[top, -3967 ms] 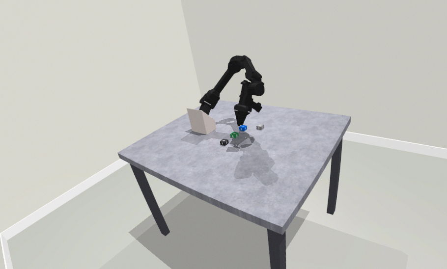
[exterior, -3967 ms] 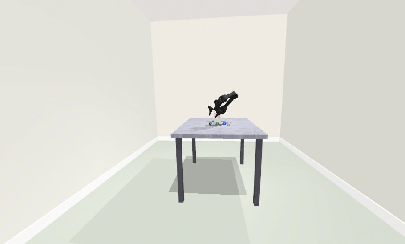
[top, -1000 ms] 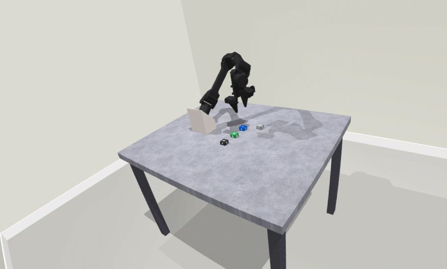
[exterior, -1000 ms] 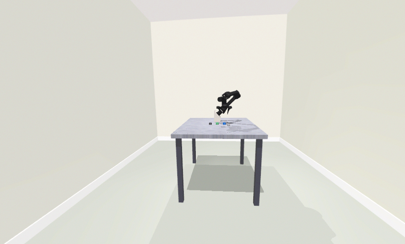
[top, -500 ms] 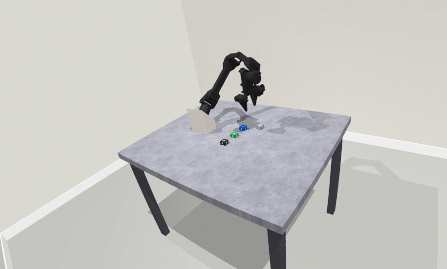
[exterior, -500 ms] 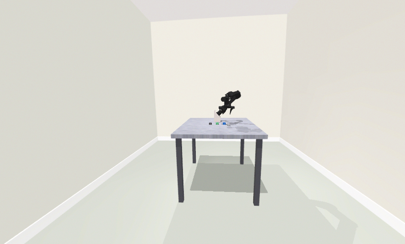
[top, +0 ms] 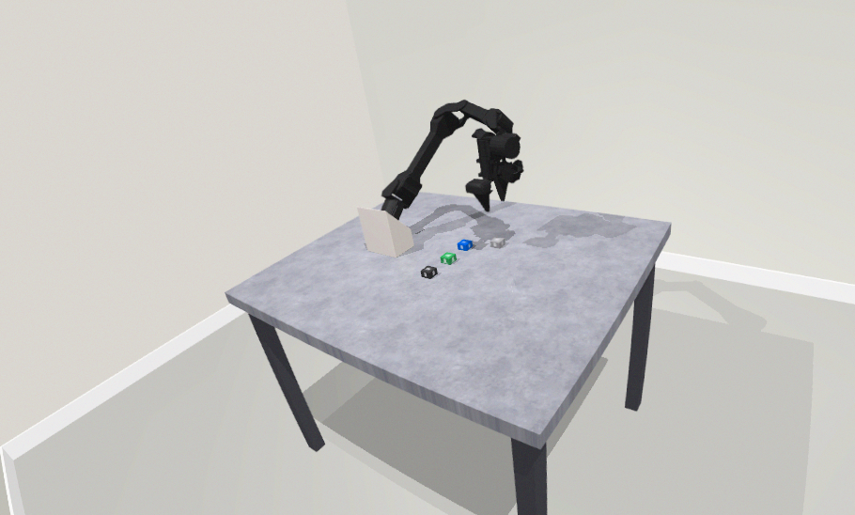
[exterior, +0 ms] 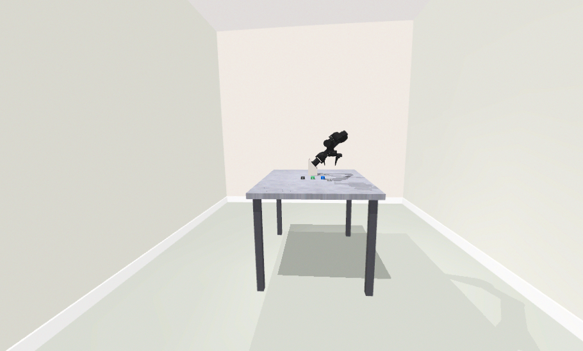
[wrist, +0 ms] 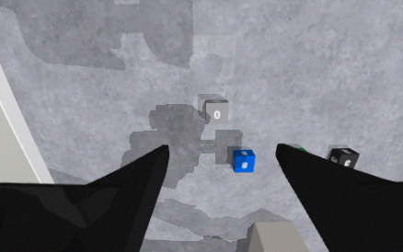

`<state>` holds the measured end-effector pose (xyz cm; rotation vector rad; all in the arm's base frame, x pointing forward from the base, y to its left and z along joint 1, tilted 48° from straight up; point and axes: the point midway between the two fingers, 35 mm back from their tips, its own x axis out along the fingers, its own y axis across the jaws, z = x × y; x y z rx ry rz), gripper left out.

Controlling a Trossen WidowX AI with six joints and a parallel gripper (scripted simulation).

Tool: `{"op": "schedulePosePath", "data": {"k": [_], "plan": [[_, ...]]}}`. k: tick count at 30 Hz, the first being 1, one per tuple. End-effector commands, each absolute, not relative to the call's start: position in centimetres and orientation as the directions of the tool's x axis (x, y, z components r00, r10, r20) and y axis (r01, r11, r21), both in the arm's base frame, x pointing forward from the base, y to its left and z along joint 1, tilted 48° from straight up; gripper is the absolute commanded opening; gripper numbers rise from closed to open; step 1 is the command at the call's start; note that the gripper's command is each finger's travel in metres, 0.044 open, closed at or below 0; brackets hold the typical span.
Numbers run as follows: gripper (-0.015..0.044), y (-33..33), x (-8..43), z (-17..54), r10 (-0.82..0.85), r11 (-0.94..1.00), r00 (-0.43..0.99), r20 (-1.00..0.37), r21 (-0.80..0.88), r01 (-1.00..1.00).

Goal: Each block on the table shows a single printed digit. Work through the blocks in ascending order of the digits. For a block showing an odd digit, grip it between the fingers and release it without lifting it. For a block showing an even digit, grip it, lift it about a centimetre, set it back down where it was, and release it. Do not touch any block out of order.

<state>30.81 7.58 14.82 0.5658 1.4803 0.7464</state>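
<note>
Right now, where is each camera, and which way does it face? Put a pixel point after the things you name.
Top: above one table (top: 379,313) (exterior: 315,196) corner, angled down; whole arm (top: 425,152) (exterior: 330,141) shows.
Exterior: well back, facing the table's edge; whole arm, small.
Wrist: on the arm, facing down between the open gripper's (top: 494,206) (exterior: 330,164) (wrist: 222,149) fingers.
Top and exterior share all four blocks.

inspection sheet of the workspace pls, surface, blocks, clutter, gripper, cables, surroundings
surface: grey mottled table top, shadows across it
job's things: grey block showing 0, blue block showing 8, black block showing 3, green block mostly hidden in the wrist view, digit not readable now; all on the table
clutter: nothing seen
gripper: gripper open, above the table, nothing held
cables: nothing seen
surroundings: plain pale walls, white skirting
</note>
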Motion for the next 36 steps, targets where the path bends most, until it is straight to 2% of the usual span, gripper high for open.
{"op": "schedulePosePath", "data": {"k": [1, 11, 17, 36], "plan": [[0.04, 7.6, 31.0, 15.0, 0.744, 0.661, -0.054, -0.666, 0.745, -0.095], [0.04, 7.8, 31.0, 14.8, 0.743, 0.661, -0.054, -0.667, 0.744, -0.095], [0.04, 13.5, 30.6, 9.9, 0.746, 0.658, -0.053, -0.664, 0.747, -0.096], [0.04, 14.9, 30.5, 8.6, 0.746, 0.658, -0.053, -0.664, 0.747, -0.096]]}}
